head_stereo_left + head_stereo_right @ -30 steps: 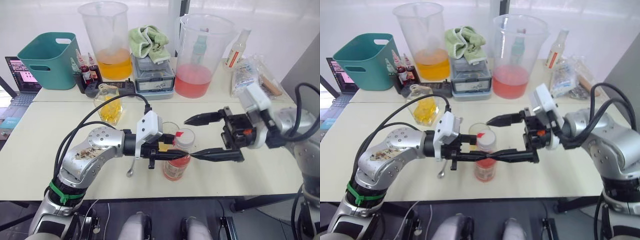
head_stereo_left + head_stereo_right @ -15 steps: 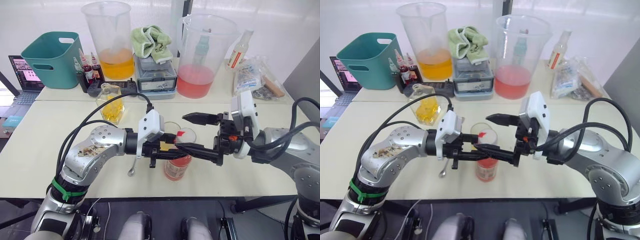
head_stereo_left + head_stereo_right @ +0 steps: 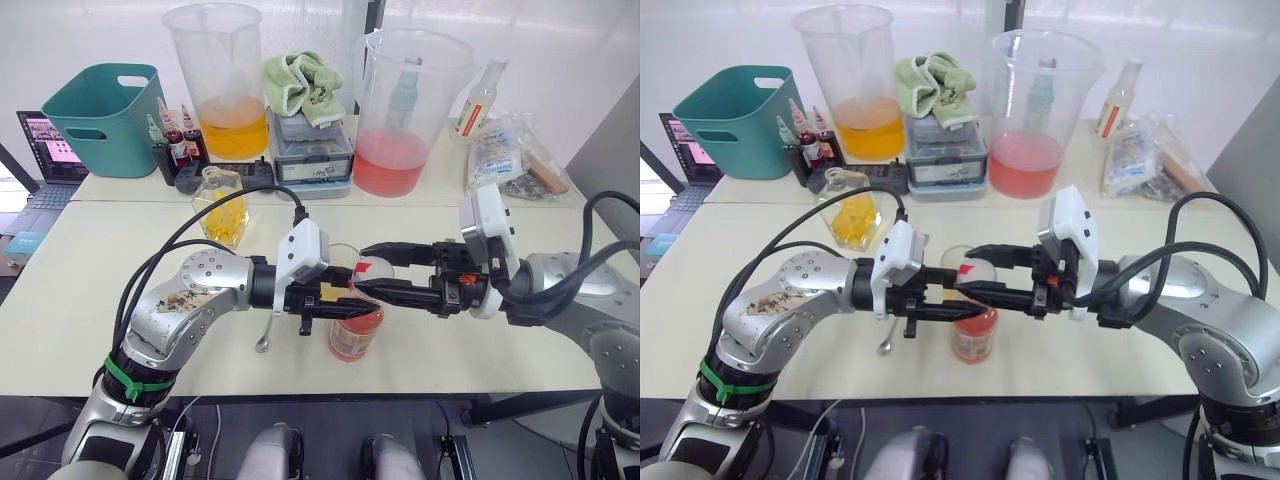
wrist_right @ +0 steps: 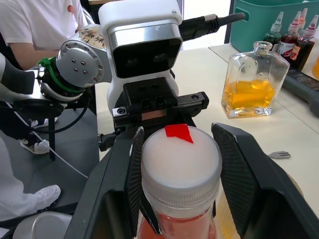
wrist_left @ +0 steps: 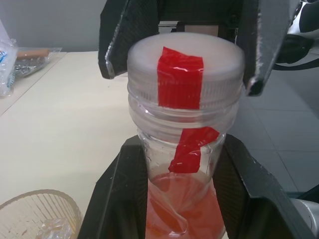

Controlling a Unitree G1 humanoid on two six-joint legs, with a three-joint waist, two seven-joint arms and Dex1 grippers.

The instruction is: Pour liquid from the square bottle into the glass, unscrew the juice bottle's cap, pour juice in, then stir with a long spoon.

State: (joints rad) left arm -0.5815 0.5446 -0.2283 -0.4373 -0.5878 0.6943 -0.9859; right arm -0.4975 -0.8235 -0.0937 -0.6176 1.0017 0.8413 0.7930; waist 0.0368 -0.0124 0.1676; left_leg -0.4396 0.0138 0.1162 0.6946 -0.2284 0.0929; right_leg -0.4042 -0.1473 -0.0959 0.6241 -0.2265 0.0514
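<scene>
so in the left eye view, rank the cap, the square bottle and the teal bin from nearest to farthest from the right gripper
1. The cap: between the right gripper's jaws.
2. The square bottle: farther back on the table, toward the robot's left.
3. The teal bin: far back left corner.

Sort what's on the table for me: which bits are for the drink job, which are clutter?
Job: juice bottle, cap, glass, square bottle, long spoon.
Clutter: orange jug, pink jug, teal bin, green cloth, small dye bottles, spray bottle.
</scene>
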